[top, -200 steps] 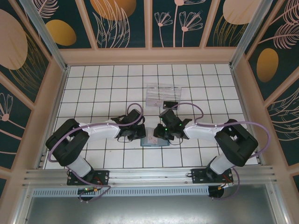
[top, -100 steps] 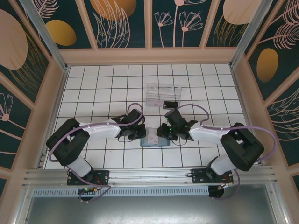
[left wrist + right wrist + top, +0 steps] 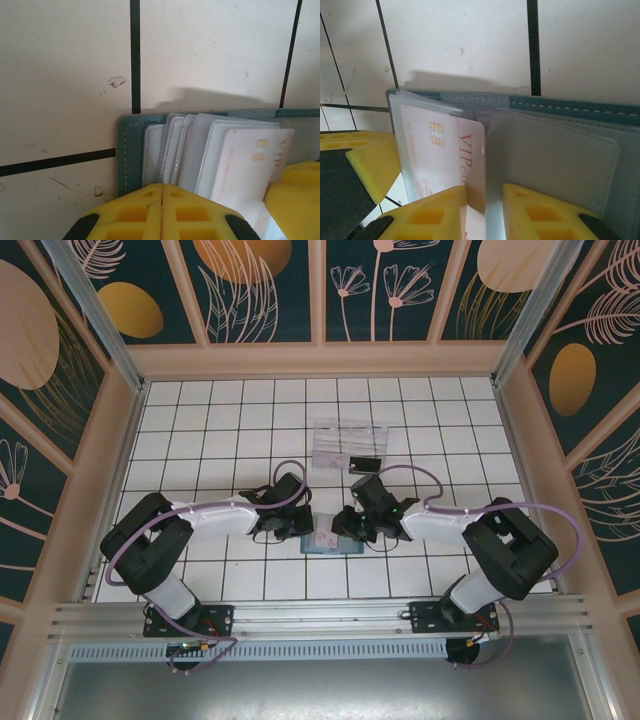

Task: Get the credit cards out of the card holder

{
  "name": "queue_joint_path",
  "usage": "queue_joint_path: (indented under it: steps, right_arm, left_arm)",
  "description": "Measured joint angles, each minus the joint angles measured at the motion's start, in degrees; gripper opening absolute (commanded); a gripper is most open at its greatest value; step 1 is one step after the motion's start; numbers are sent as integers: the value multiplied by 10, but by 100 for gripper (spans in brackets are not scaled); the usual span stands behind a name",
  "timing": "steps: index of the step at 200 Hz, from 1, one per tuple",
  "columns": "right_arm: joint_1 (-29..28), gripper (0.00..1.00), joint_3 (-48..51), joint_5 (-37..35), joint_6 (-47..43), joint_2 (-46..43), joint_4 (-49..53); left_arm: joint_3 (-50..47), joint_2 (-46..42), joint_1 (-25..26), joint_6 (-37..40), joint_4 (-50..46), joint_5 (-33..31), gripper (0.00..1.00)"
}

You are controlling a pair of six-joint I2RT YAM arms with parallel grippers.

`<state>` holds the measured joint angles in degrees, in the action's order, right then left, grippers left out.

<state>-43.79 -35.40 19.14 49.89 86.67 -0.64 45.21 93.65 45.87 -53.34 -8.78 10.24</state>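
Card holder: teal, lying open on the tiled table between both arms, clear sleeves fanned; white VIP card standing partly out of a sleeve at the holder's inner fold; black card well beyond the holder, on the clear tray; left gripper pressed together, tips on the holder's outer edge; right gripper narrowly spread about the VIP card's near edge; step judged: extracting this card; next: clamp, draw straight out while the holder is pinned
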Motion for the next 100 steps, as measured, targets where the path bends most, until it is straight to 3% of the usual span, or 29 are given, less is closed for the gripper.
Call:
queue_joint_path:
  steps: [100]
  right_arm:
    - [0,26,0,37,0,2,-36]
  left_arm:
    - [0,0,0,2,0,2,8]
